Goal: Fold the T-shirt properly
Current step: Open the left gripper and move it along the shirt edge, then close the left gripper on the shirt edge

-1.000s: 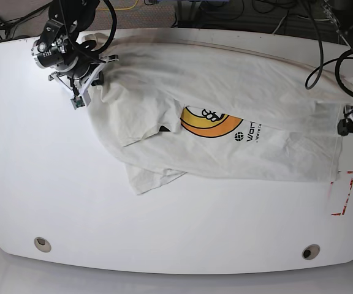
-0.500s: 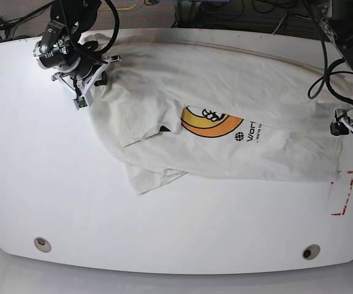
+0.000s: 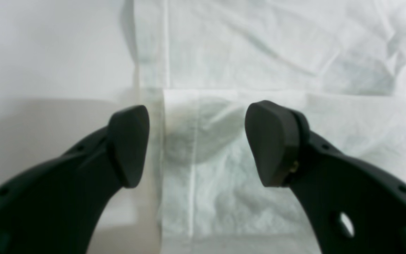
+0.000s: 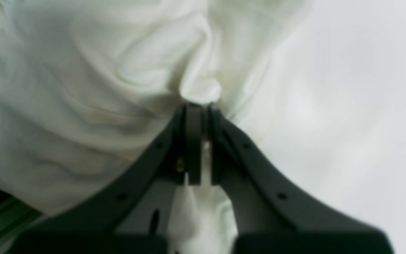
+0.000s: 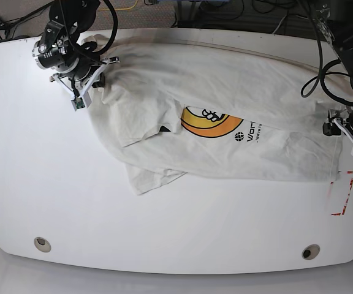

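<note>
Your white table [image 5: 54, 196] carries the T-shirt [image 5: 225, 104], which spreads out wrinkled from your right gripper [image 4: 199, 106] all the way across to your left gripper [image 3: 196, 141]. Its orange print [image 5: 210, 122] lies between the two. Your right gripper is clamped on a pinched fold of cloth. Your left gripper stands wide apart, holding nothing, over the shirt's hem edge.

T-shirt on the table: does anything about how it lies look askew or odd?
Yes. The T-shirt lies crooked and wrinkled, one layer folded diagonally over the orange logo, hiding its upper part. A flap sticks out toward the table's front edge. Nothing looks torn.
</note>
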Controlling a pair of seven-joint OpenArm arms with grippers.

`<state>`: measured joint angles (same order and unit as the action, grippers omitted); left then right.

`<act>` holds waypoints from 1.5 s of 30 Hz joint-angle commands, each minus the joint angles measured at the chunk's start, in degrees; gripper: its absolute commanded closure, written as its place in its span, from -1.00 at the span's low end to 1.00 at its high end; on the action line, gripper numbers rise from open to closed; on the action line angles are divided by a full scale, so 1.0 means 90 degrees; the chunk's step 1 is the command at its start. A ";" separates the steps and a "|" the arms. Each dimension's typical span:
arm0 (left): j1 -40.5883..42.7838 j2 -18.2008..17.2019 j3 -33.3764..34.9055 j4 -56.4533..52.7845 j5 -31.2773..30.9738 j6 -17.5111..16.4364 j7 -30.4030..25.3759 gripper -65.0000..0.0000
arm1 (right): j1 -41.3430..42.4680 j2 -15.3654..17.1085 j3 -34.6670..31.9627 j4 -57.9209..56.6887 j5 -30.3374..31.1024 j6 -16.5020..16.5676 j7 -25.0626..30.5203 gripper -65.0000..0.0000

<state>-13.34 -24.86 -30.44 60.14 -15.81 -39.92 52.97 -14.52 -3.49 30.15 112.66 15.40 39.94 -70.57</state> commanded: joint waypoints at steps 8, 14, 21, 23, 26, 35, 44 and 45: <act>-0.0075 0.0023 0.0114 -0.0006 0.0131 -0.0009 -0.0069 -0.29 | 0.0036 0.0031 0.0034 0.0088 0.0091 0.0006 0.0119 1.00; -0.0075 0.0013 0.0368 -0.0211 0.0238 -0.0009 -0.0069 -0.06 | 0.0046 0.0041 0.0044 0.0088 0.0091 0.0006 0.0129 1.00; -0.0075 0.0013 0.0349 -0.0113 0.0238 -0.0009 -0.0069 0.64 | 0.0085 0.0031 0.0025 0.0010 0.0091 0.0006 0.0129 1.00; -0.0075 0.0003 0.0349 -0.0025 0.0248 -0.0009 -0.0069 0.75 | 0.0095 0.0031 0.0025 0.0000 0.0091 0.0006 0.0129 1.00; -0.0075 -0.0007 0.0349 0.0063 0.0248 -0.0009 -0.0059 0.77 | 0.0124 0.0031 0.0015 0.0000 0.0091 0.0006 0.0129 1.00; 0.0306 -0.0173 0.0388 0.0971 0.0258 -0.0009 -0.0030 0.79 | 0.0134 0.0031 0.0005 0.0000 0.0091 0.0006 0.0129 1.00; 0.0579 -0.0290 0.0388 0.1342 0.0267 -0.0009 0.0175 1.00 | 0.0193 0.0031 0.0005 0.0000 0.0091 0.0006 0.0129 1.00; 0.0608 -0.0300 0.0398 0.1352 0.0258 -0.0009 0.0185 1.00 | 0.0212 0.0031 0.0005 0.0000 0.0091 0.0006 0.0129 1.00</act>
<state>-7.44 -25.58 -26.61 71.00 -13.17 -39.94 54.65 -13.21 -3.49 30.26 111.77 15.42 39.92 -70.52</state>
